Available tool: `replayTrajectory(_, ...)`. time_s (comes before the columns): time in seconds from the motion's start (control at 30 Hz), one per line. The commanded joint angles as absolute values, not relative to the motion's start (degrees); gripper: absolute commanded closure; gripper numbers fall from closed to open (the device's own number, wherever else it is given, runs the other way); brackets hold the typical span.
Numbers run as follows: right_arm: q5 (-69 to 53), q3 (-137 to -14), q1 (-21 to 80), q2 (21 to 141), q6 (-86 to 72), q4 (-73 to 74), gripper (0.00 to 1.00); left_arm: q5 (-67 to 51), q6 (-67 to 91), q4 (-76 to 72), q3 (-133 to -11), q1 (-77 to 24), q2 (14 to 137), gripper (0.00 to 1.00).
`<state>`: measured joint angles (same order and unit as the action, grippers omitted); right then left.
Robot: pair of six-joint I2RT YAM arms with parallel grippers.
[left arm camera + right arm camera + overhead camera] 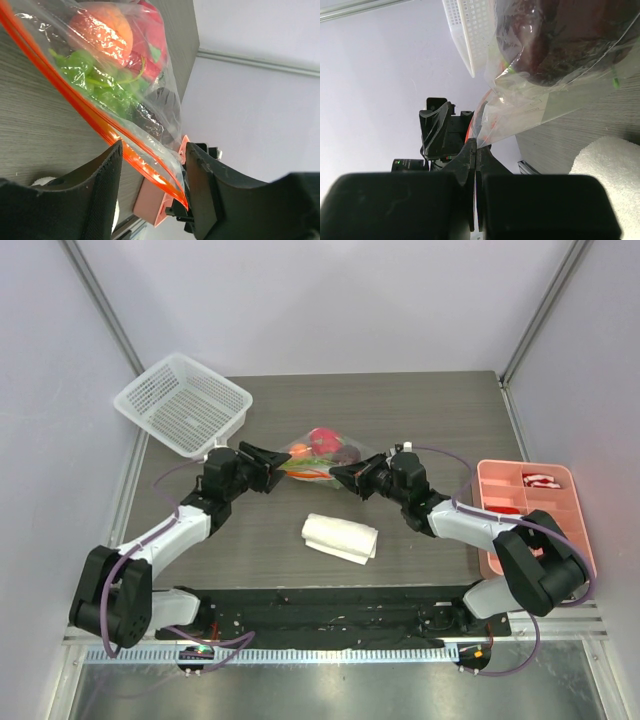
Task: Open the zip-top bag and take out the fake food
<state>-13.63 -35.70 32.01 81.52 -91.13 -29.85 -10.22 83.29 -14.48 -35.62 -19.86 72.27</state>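
Note:
The zip-top bag (pixel 322 454) is clear plastic and sits mid-table between both grippers. Its orange-red zipper strip (pixel 95 117) runs diagonally in the left wrist view. The fake food is inside it: an orange (pixel 102 29), a red-pink dragon fruit (pixel 151 31), green grapes (pixel 100 80) and a dark purple fruit (pixel 560 42). My left gripper (pixel 152 172) is open, its jaws standing on either side of the zipper strip with a gap only on the left jaw's side. My right gripper (pixel 476 146) is shut on a thin corner of the bag's plastic. In the top view the left gripper (pixel 285 466) and right gripper (pixel 336 473) face each other across the bag.
A folded white cloth (pixel 340 537) lies just in front of the bag. A white mesh basket (pixel 183 403) stands at the back left. A pink divided tray (pixel 530 515) holding red items sits at the right edge.

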Motion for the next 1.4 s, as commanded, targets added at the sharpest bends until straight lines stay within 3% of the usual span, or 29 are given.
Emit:
replayTrajectory(0.0, -12.48, -37.62, 31.90, 79.72, -89.65, -31.03, 0.99, -7.74, 87.45, -13.53, -37.97, -19.95, 73.04, 0.49)
replayTrajectory(0.3, -12.30, -38.06, 32.25, 79.80, -88.68, -30.32, 0.99, -7.30, 89.65, -15.11, -40.25, -20.83, 77.95, 0.56)
replayTrajectory(0.33, -12.22, -38.06, 32.34, 79.80, -88.51, -30.24, 0.99, -7.21, 89.56, -15.47, -40.43, -21.00, 78.48, 0.60)
replayTrajectory(0.4, -12.91, -38.23, 32.43, 79.81, -87.98, -30.24, 0.99, -7.65, 89.30, -17.39, -40.87, -20.92, 79.71, 0.81)
replayTrajectory(0.43, -13.18, -38.41, 32.43, 79.80, -86.59, -29.80, 0.99, -7.65, 88.77, -18.27, -40.96, -20.92, 80.41, 0.99)
replayTrajectory(0.5, -14.06, -39.02, 32.61, 79.63, -84.13, -27.43, 0.98, -8.34, 84.57, -17.67, -43.58, -21.09, 81.47, 1.00)
replayTrajectory(0.53, -15.54, -39.55, 32.61, 79.45, -79.33, -26.12, 0.94, -9.39, 82.20, -15.58, -45.07, -21.09, 82.43, 1.00)
replayTrajectory(0.57, -16.08, -40.25, 32.61, 79.54, -76.32, -20.53, 0.72, -9.84, 78.09, -13.99, -48.13, -21.09, 82.79, 1.00)
replayTrajectory(0.63, -17.05, -43.93, 32.78, 79.72, -67.55, -13.66, 0.42, -12.72, 74.20, -11.35, -51.05, -21.18, 84.28, 1.00)
replayTrajectory(0.67, -16.53, -45.86, 32.87, 79.80, -57.84, -3.27, 0.26, -13.96, 71.31, -10.29, -52.46, -21.27, 84.81, 1.00)
replayTrajectory(0.87, -11.17, -55.80, 34.63, 78.14, -35.53, 20.52, 0.02, -17.30, 65.74, -7.38, -58.53, -22.15, 87.71, 1.00)
replayTrajectory(1.1, 3.95, -74.76, 40.16, 79.70, -22.16, 34.63, 0.02, -21.00, 63.11, -6.86, -62.40, -23.73, 89.64, 1.00)
replayTrajectory(1.37, 5.63, -77.88, 43.41, 88.68, -8.98, 17.95, 0.04, -21.71, 61.97, -5.98, -64.16, -23.82, 89.74, 1.00)
